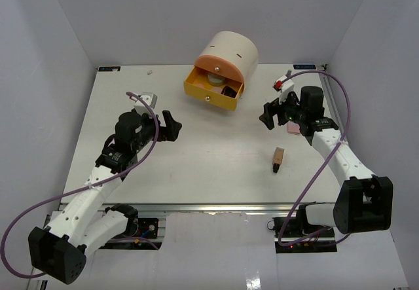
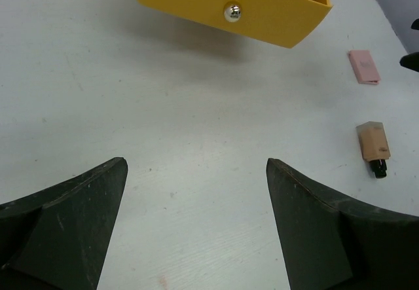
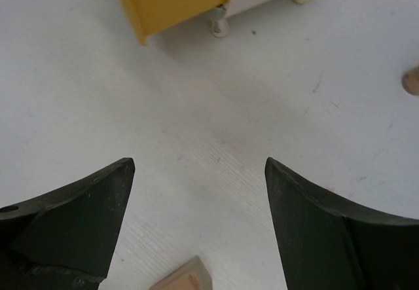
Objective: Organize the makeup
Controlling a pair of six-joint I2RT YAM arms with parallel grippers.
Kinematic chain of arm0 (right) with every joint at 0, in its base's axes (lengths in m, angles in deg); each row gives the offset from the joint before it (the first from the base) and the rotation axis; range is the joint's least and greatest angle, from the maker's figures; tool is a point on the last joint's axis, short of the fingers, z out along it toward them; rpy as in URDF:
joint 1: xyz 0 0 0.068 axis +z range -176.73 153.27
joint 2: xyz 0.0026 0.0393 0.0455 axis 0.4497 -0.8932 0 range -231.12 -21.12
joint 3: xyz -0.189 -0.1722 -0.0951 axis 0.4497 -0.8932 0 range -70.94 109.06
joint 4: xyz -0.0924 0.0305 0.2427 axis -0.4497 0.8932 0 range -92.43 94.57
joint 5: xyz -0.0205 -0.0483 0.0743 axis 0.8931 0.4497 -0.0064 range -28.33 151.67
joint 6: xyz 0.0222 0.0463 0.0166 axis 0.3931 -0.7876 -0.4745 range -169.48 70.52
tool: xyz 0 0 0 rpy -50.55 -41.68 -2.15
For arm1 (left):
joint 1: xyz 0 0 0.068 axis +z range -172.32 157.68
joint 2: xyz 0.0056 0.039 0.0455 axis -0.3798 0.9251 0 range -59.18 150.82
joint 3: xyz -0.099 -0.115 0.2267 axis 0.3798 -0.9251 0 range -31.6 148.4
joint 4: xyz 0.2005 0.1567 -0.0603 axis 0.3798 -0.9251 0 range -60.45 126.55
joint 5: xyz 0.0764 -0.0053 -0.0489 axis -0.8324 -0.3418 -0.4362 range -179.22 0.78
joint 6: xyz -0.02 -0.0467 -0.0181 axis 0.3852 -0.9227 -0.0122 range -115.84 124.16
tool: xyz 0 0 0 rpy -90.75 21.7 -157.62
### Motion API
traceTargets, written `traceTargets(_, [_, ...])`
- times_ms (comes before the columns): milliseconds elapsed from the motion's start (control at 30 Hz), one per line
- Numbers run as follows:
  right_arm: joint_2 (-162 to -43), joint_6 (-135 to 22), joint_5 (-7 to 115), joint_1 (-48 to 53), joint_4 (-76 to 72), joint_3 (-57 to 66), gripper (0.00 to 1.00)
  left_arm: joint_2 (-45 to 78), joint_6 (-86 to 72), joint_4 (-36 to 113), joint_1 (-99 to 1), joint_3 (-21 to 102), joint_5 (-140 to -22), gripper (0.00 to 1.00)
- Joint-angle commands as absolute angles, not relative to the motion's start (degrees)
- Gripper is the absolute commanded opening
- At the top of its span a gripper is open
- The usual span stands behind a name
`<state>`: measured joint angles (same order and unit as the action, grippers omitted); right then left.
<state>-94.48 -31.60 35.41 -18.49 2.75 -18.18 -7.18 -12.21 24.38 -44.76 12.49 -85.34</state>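
White table [image 1: 216, 172]: tan bottle [image 1: 279, 158] lies near-side of your R gripper [image 1: 266, 117], long axis near-far, cap nearest; L gripper [image 1: 175, 124] sits well left. Both spread, empty.

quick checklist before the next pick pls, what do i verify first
1. Left gripper open and empty: ok.
2. Right gripper open, nothing between its fingers: ok.
3. Yellow drawer pulled out to take items: ok.
4. Tan bottle lying on its side, nothing touching it, free to grasp: ok.
5. Pink item clear of the right arm: ok.
6. Room left in the drawer: cannot tell, as its contents are partly hidden.
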Motion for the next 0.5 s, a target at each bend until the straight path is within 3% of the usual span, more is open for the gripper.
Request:
traceTargets(0, [-101.0,-37.8,50.3,-23.5,5.2,-12.6,0.94,-10.9,-11.9,27.7,-44.6,10.8,-83.2,0.98])
traceTargets(33, [-103.4,-39.7,52.9,-23.9,6.2,-11.0,0.98,-10.9,-12.0,27.6,-44.6,10.7,-82.7,0.98])
traceTargets(100, [-107.1,-40.8,55.0,-24.4,9.4,-9.6,0.9,-10.9,-12.1,27.3,-44.6,11.1,-82.1,0.98])
traceTargets(300, [-114.9,-48.8,72.2,-24.5,11.6,-6.1,0.9,-11.8,-12.4,27.4,-44.6,11.1,-81.8,0.98])
traceTargets(467, [-121.9,-52.8,77.0,-24.8,14.0,-2.2,0.9,-12.1,-12.5,27.4,-44.6,11.1,-81.7,0.98])
